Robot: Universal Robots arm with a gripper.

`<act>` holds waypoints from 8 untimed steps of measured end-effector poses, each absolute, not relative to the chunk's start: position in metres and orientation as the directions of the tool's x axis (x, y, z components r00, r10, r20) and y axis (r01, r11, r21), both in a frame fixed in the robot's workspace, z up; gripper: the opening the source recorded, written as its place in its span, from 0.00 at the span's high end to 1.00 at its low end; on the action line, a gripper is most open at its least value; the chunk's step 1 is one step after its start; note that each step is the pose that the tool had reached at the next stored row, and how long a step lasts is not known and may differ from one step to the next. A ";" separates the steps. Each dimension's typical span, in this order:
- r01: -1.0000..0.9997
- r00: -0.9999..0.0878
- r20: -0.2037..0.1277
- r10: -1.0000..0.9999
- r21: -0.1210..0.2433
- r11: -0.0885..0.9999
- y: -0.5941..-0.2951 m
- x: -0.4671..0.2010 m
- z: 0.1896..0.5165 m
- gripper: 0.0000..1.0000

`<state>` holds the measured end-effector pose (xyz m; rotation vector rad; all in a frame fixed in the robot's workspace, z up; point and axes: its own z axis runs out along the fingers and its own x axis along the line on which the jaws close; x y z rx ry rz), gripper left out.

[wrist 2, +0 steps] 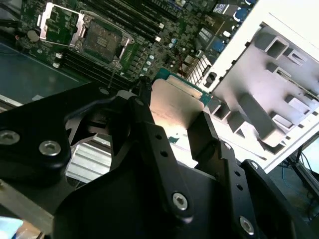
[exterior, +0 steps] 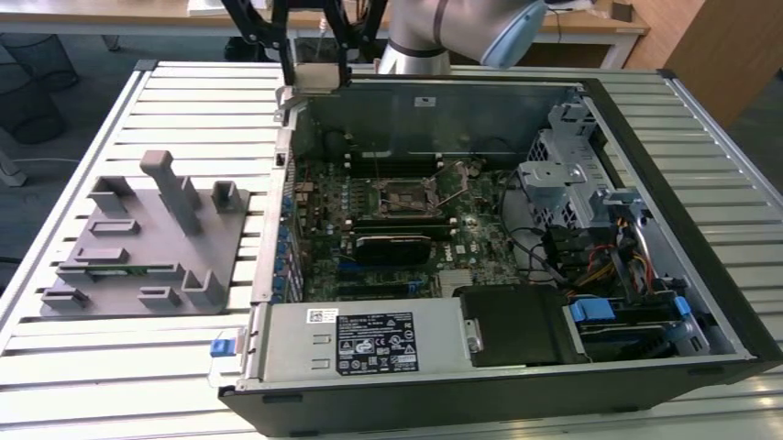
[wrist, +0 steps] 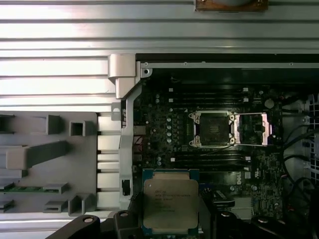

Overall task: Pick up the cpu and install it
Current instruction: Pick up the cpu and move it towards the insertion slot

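The cpu (wrist: pixel 171 201) is gripped in the gripper (exterior: pixel 314 71), pinched by opposite edges between the two black fingers (wrist 2: pixel 149 127). Its silver-grey top is seen clearly in the first wrist view, and a thin green edge is made out around it. It is held in the air at the far corner of the open computer case (exterior: pixel 685 183), on the exterior view's left, level with the case's rim. Whether it is over the rim or just inside cannot be told.

The CPU socket (exterior: pixel 410 194) is found in the middle of the motherboard (wrist: pixel 164 129), well apart from the held chip. The socket is uncovered, and its metal load plate (wrist: pixel 254 130) is laid open flat beside it. Long memory slots (wrist: pixel 209 92) are lined up on two sides of the socket, close against its frame. A black expansion card is seated beyond the memory slots toward the case's near edge. Cables (exterior: pixel 538 247) are bunched on the exterior view's right, between the board and the drive cage (exterior: pixel 563 174). The power supply (exterior: pixel 367 339) is set along the near edge of the case.

On the slatted table (exterior: pixel 73 385), a grey fixture (exterior: pixel 147 238) is placed toward the table's edge at the exterior view's left. A narrow strip of slats is left between it and the case wall.
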<state>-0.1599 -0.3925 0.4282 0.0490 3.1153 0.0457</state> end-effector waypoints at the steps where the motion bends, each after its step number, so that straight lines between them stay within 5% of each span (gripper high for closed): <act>1: 0.031 -0.999 -0.025 0.032 0.030 0.999 -0.392 -0.157 0.428 0.46; 8: 0.031 -0.999 -0.025 0.032 0.030 0.999 -0.392 -0.130 0.425 0.46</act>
